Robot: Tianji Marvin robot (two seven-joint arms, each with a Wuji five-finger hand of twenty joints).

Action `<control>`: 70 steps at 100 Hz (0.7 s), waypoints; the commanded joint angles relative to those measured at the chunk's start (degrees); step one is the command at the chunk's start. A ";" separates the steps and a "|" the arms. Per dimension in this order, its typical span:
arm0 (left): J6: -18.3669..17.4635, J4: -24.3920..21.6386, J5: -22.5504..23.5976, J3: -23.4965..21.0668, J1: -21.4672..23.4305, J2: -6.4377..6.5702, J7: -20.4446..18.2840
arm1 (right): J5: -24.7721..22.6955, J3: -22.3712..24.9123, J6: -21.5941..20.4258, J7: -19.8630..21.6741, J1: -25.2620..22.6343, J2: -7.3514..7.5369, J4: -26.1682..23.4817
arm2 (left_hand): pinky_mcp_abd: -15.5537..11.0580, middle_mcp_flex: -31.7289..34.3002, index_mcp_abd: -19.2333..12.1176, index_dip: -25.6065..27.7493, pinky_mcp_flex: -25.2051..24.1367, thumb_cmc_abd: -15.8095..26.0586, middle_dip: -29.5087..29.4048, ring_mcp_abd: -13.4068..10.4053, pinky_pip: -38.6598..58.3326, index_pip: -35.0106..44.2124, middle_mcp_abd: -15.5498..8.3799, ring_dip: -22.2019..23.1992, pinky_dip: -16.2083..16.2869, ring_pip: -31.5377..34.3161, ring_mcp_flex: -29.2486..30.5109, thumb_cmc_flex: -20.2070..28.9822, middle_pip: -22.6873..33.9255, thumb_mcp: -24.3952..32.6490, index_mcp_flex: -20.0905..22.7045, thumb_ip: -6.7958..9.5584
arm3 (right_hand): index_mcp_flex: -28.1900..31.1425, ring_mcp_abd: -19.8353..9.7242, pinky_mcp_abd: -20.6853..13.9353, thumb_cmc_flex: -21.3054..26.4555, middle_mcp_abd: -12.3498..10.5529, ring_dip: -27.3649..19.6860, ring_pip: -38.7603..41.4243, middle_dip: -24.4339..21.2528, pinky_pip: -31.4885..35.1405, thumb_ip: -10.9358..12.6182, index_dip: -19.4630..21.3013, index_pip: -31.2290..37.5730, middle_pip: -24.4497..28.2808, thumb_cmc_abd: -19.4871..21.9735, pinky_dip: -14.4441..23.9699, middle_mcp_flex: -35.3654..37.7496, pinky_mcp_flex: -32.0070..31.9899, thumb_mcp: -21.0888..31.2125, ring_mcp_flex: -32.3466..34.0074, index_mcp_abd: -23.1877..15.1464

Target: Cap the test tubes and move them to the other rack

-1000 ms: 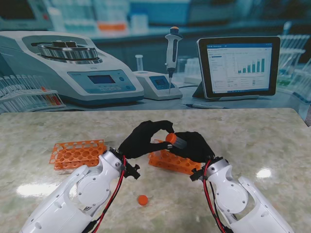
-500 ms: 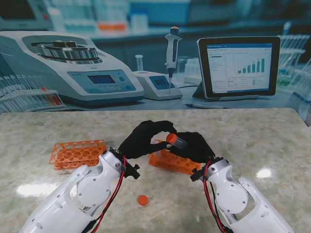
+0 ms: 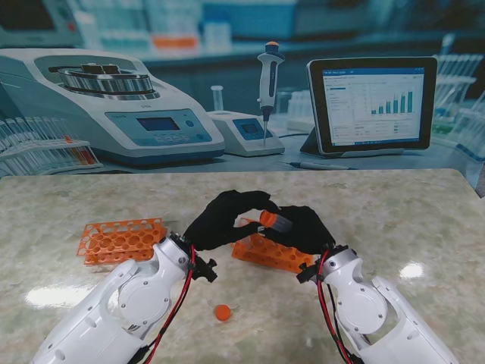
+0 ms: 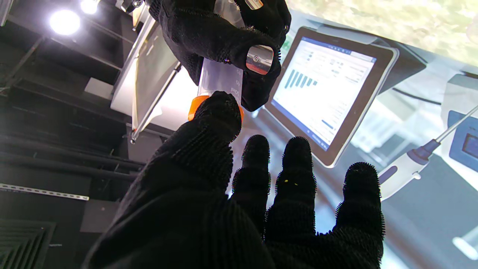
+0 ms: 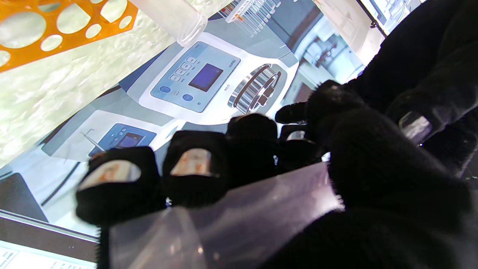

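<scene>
Right hand (image 3: pixel 303 227): its fingers are wrapped tight around the clear test tube (image 3: pixel 279 221). It holds the tube up over the counter (image 3: pixel 394 220), tipped toward the other hand, so the open end is easy to reach.
Left hand (image 3: pixel 223 218): it is open wide, with a fingertip at the orange cap (image 3: pixel 267 218), pressing it on the tube's end. I think this is the capping step.
Where the tube is: in the air between the two hands, just over the near rack (image 3: pixel 274 253). In the left wrist view, a fingertip (image 4: pixel 218 112) touches the cap and the right hand's fingers wrap the tube above it.
Other rack (image 3: pixel 121 240): it lies off to the left, well apart. The tube should go in the near rack once capped.
Spare cap (image 3: pixel 222 312): it lies on the counter, nearer to me, likely for another tube.
</scene>
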 commanded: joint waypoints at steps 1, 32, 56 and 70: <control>-0.20 -0.03 0.36 0.05 0.54 0.19 -0.37 | 0.16 -0.16 0.02 -0.02 -0.16 -0.31 -0.64 | -0.08 -0.50 -4.92 0.19 -0.78 3.31 -1.24 -0.77 1.06 5.34 -2.07 -0.66 -1.75 -0.89 -0.15 5.74 -1.00 6.39 5.38 2.12 | -0.03 -1.82 0.42 0.17 -0.57 0.54 1.55 -0.10 1.88 -1.30 0.96 1.23 0.74 0.35 0.04 -0.43 1.00 -0.59 1.26 -2.36; -0.20 -0.40 0.10 -0.20 0.80 0.14 -0.22 | 0.25 -0.27 0.13 -0.01 0.00 -0.33 -0.62 | -0.20 -0.38 -6.18 -2.46 -0.94 6.17 -1.42 -0.57 0.67 3.91 -2.16 -0.64 -1.63 -0.95 -0.30 7.37 -0.89 5.48 5.37 1.95 | -0.08 -1.82 0.42 0.12 -0.61 0.54 1.55 -0.09 1.88 -1.32 0.99 1.23 0.75 0.35 0.04 -0.39 1.00 -0.62 1.26 -2.34; -0.17 -1.44 0.07 -1.29 1.06 0.28 -0.67 | 0.31 -0.28 0.05 0.14 0.10 -0.30 -0.56 | -0.32 -0.45 -6.59 -3.17 -0.99 7.79 -1.47 -0.45 0.34 3.66 -2.25 -0.69 -1.58 -1.14 -0.56 8.36 -0.92 8.55 5.66 1.93 | -0.09 -1.82 0.42 0.11 -0.61 0.54 1.55 -0.09 1.88 -1.32 0.99 1.21 0.73 0.36 0.04 -0.45 1.00 -0.65 1.26 -2.39; -0.31 -1.77 0.06 -1.62 0.97 0.37 -1.08 | 0.35 -0.29 0.06 0.22 0.13 -0.29 -0.61 | -0.26 -0.64 -6.54 -3.50 -0.99 8.20 -1.54 -0.58 0.05 3.37 -2.14 -0.83 -1.57 -1.32 -0.66 8.36 -1.03 9.48 5.05 1.20 | -0.09 -1.82 0.42 0.14 -0.59 0.55 1.55 -0.08 1.88 -1.31 1.00 1.21 0.73 0.38 0.04 -0.48 1.00 -0.67 1.26 -2.40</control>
